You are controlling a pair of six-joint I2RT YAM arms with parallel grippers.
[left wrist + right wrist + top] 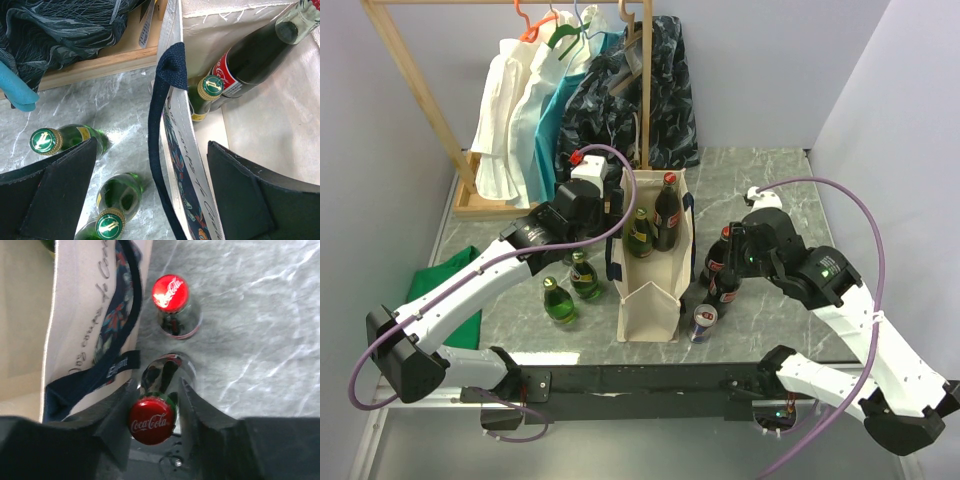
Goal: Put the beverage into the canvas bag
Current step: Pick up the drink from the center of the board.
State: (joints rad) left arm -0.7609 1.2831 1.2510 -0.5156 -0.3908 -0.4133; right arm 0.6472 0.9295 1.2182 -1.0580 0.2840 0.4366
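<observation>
Closest thing to the lens is the left gripper. Its fingers are spread wide and straddle the left wall of the canvas bag, one finger outside and one inside, with the navy handle running up between them. It's got nothing clamped, it just brackets that wall.

Going rightwards from there: three green bottles stand on the table outside the bag's left side. The bag itself stands upright mid-table, mouth up. Another green bottle and a dark cola bottle are already standing inside at the far end.

Right of the bag, your right gripper has its fingers pinched in around the neck of a cola bottle, just under the red cap. A second cola bottle stands just beyond it, and a can sits near the bag's front right corner.

Here's the bit that matters: the held bottle is upright, long axis vertical, and sits just beside the bag's right wall, so the bag lies directly left of your right gripper. The rim looks taller than the bottle, so I'd guess you need to lift straight up to clear it, then slide left and lower into the free near half. Watch that you don't snag the right-hand handle on the way over.
</observation>
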